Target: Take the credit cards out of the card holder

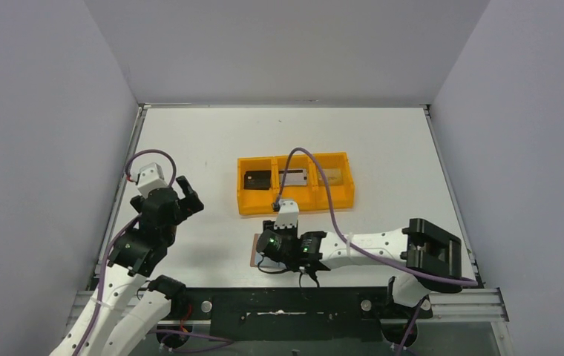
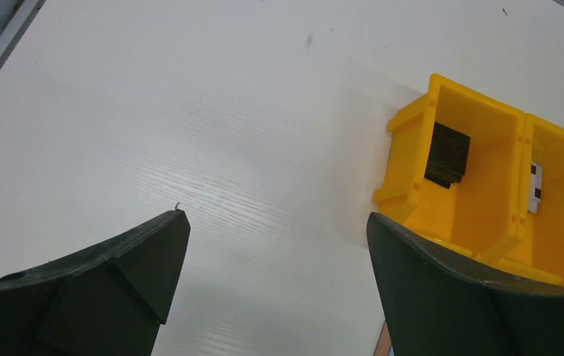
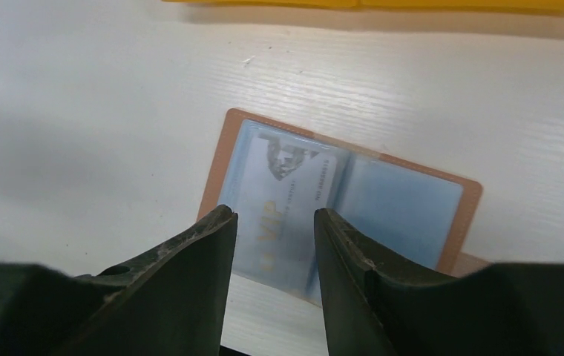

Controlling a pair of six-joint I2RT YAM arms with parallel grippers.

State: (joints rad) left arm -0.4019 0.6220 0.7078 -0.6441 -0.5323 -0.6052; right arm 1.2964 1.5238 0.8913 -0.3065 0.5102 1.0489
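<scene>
– Grippers first, starting from the left: how does the left gripper (image 1: 188, 194) stand?
– Its jaws are spread wide with nothing between them. It hangs above the white table (image 1: 383, 148), well to the left of the orange tray (image 1: 294, 207).
– And the tray?
– It has three compartments side by side. A black card (image 1: 257, 179) lies in the left one, a silvery card (image 1: 294, 176) in the middle one and a gold-tan card (image 1: 331, 176) in the right one.
– Where is the card holder?
– The card holder (image 3: 405, 204) lies opened flat on the table, nearer the arms than the tray. It has a brown border and two bluish panels. A pale card (image 3: 286, 182) with gold "VIP" lettering sits tucked in its left panel.
– The right gripper?
– The right gripper (image 3: 275, 219) is straight over that left panel, its fingers pointing down at the pale card, one on either side of the lettering. The jaws stand a little apart with nothing clamped between them. Whether the tips touch the card I cannot tell.
</scene>
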